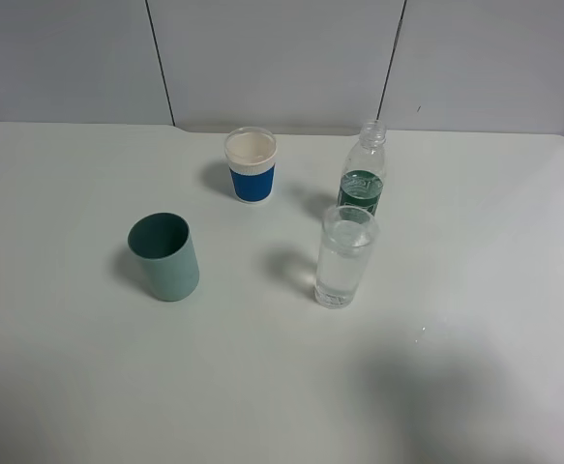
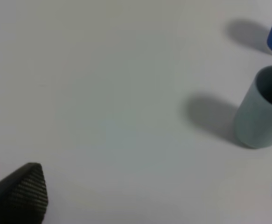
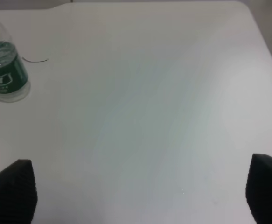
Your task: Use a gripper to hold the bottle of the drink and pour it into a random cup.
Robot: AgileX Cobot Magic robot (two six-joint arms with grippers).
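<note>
The bottle (image 1: 364, 177), small, clear, uncapped, with a dark green label, stands upright at the back right of the table; the right wrist view also catches the bottle (image 3: 4, 69). Just in front of it stands the cup (image 1: 344, 256), a tall clear glass tumbler holding clear liquid. Neither arm shows in the high view. My right gripper (image 3: 138, 189) hovers over bare table well off from the bottle, jaws wide apart and empty. My left gripper (image 2: 159, 189) is also open with nothing between its fingers, over the table near the teal cup.
A teal-green cup (image 1: 165, 255) stands at left centre, also seen as the teal cup (image 2: 261, 108) in the left wrist view. A white cup with a blue band (image 1: 251, 164) stands at the back middle. The white table (image 1: 59, 338) ends at a wall behind.
</note>
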